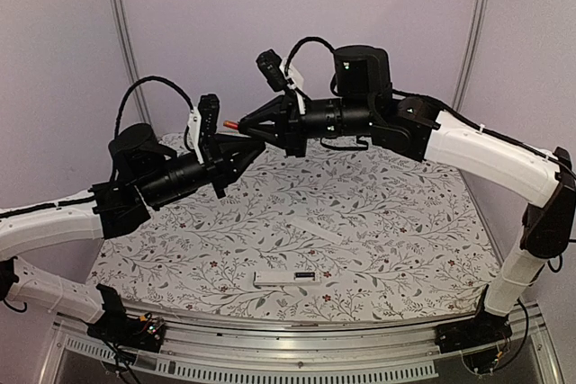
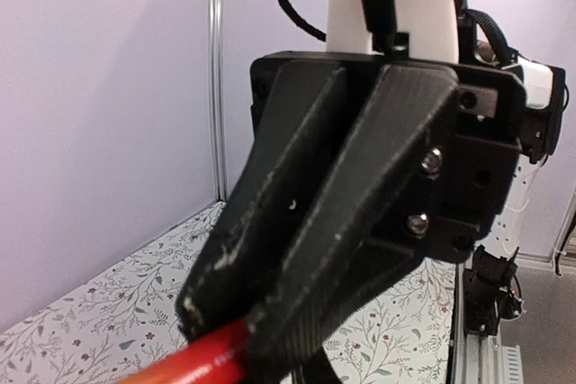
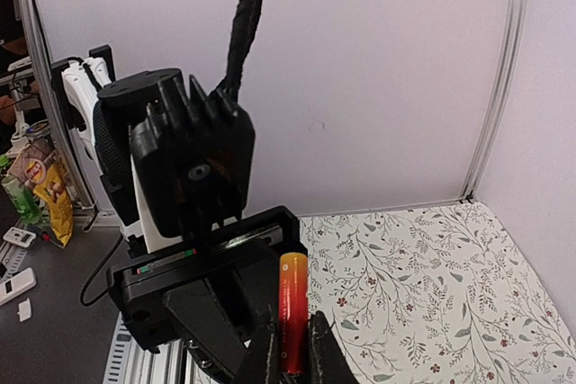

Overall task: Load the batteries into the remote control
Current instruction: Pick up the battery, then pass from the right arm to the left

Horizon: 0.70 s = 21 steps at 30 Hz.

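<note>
My right gripper is raised high over the back of the table and is shut on the red battery, which sticks out past its fingertips. In the right wrist view the battery stands upright between my fingers. My left gripper hangs just below and beside it, fingers just starting to open at the battery's other end. The left wrist view shows the right gripper up close, with the battery in it. The white remote control lies near the table's front edge. The black battery is in the remote's open compartment.
A thin white cover plate lies at mid-table, behind the remote. The table carries a floral cloth. Lilac walls with metal posts close off the back and sides. Both arms nearly touch at the back left.
</note>
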Available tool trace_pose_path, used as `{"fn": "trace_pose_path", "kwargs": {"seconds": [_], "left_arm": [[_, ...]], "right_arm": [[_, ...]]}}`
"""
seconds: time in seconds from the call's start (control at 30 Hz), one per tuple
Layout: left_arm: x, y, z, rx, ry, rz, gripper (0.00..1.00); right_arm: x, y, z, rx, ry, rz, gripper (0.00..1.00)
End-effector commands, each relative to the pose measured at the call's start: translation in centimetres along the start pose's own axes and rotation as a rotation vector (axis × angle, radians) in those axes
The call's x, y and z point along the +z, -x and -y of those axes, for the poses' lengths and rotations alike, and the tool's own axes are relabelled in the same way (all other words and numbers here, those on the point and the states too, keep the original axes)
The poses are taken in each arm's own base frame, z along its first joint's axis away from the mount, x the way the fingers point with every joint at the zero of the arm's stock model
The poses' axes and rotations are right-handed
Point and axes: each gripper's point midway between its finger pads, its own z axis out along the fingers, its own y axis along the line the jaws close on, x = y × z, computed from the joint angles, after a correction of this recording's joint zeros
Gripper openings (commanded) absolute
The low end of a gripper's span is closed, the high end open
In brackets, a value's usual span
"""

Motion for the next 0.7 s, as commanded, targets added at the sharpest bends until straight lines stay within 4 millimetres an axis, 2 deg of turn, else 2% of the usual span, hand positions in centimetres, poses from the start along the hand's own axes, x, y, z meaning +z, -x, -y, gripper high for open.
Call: {"fn": "trace_pose_path", "kwargs": {"seconds": [0.0,0.1,0.17,0.27,0.47,0.67], "left_arm": [[-1.0,-0.4,-0.2,0.022,0.035,-0.014,0.15],[-1.7,-0.5,-0.9,0.064,0.081,-0.040,0.31],[-2.5,-0.3,-1.6,0.134,0.131,-0.068,0.44],[-4.0,-0.2,-2.9,0.272,0.226,-0.119,0.56],[-6.1,-0.1,-2.7,0.703,0.342,-0.178,0.65],[-5.8,-0.8,-1.5,1.189,0.417,-0.227,0.69]], "right_arm": [[-2.8,2.9,1.8,0.005,-0.121,0.080,0.00],[-4.0,3.1,3.0,0.020,-0.201,0.080,0.00],[-4.8,2.8,3.9,0.039,-0.252,0.064,0.00],[-5.6,1.7,4.9,0.089,-0.310,0.024,0.00],[-5.8,-0.2,5.2,0.209,-0.340,-0.041,0.00],[-5.8,-2.2,5.3,0.277,-0.371,-0.099,0.00]]}}
